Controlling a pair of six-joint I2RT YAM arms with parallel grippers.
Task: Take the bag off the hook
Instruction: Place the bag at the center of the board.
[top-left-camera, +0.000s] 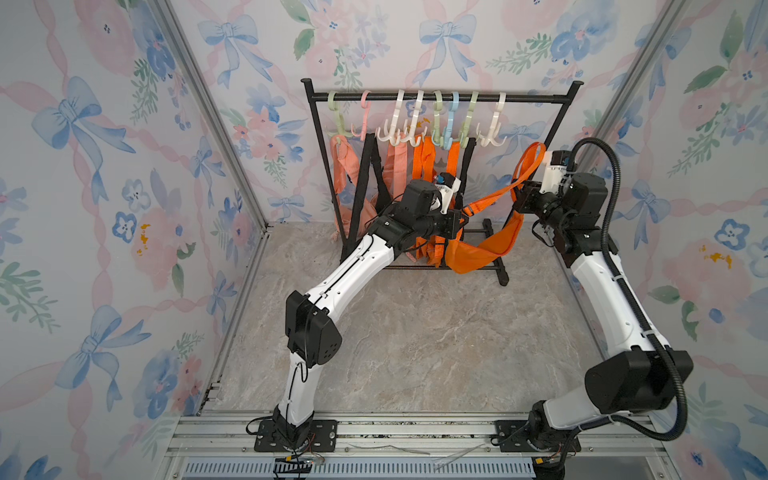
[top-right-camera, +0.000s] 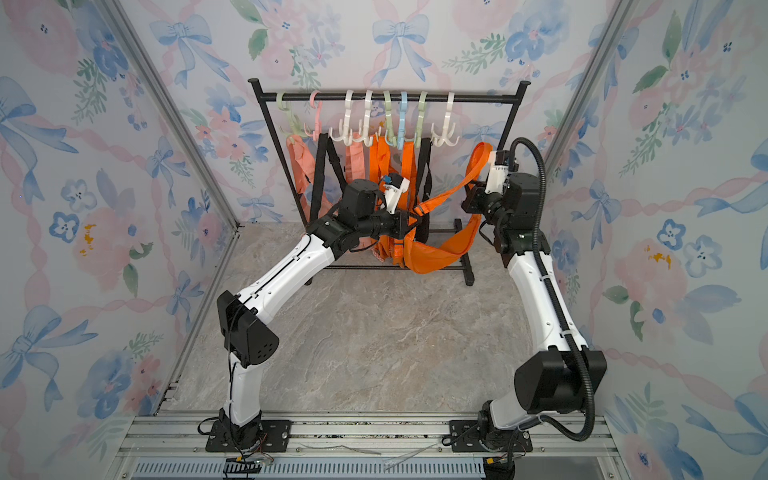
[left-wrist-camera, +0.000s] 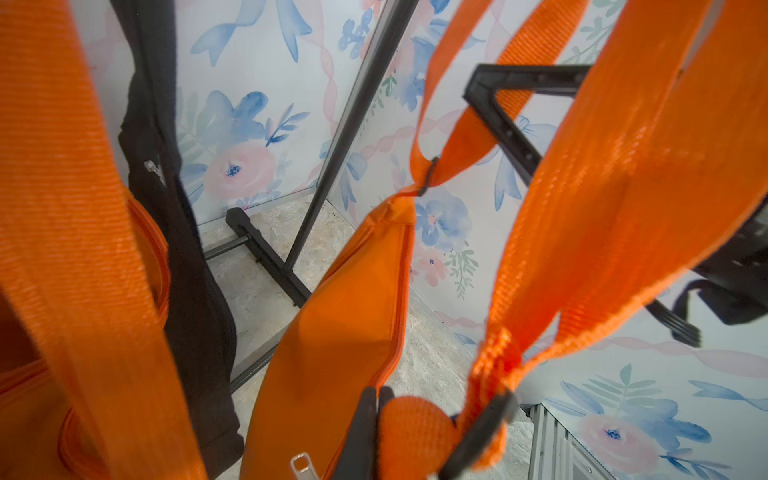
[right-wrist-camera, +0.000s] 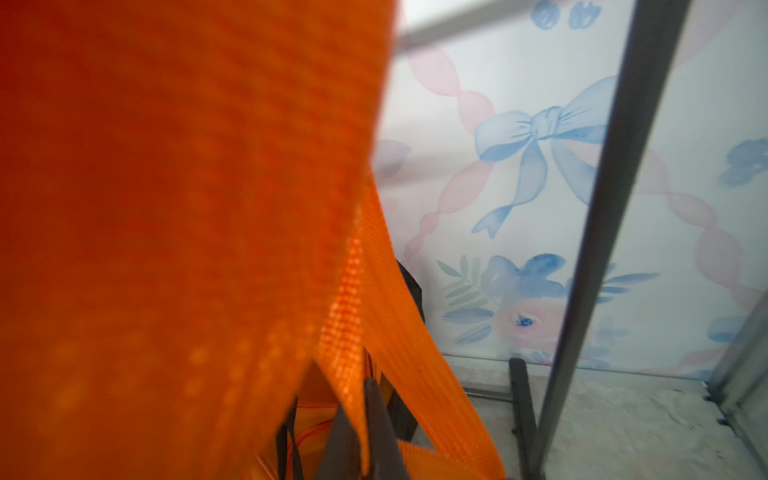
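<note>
At the back of the cell, a black rack (top-left-camera: 440, 98) is stood against the wall, and a row of pastel hooks (top-left-camera: 492, 124) is carried on its top bar. A peach bag (top-left-camera: 349, 174), a black bag (top-left-camera: 368, 178) and further orange straps (top-left-camera: 428, 166) are hung from them, crowded just beside the left gripper (left-wrist-camera: 419, 430). The rack's slanted post (right-wrist-camera: 602, 208) is seen near the right gripper (right-wrist-camera: 365, 419).

The orange bag (top-left-camera: 482, 249) is found clear of every hook. It is slung between the two grippers in front of the rack's right half, with its body sagging low before the bottom rail. It is made of bright orange fabric with ribbed webbing straps, an orange zip along its edge and a silver zip pull (left-wrist-camera: 301, 465).

The left gripper's jaws are pinched together on a bunched strap end. The right gripper's jaws are closed on the flat strap, whose loop is arched up above it.
</note>
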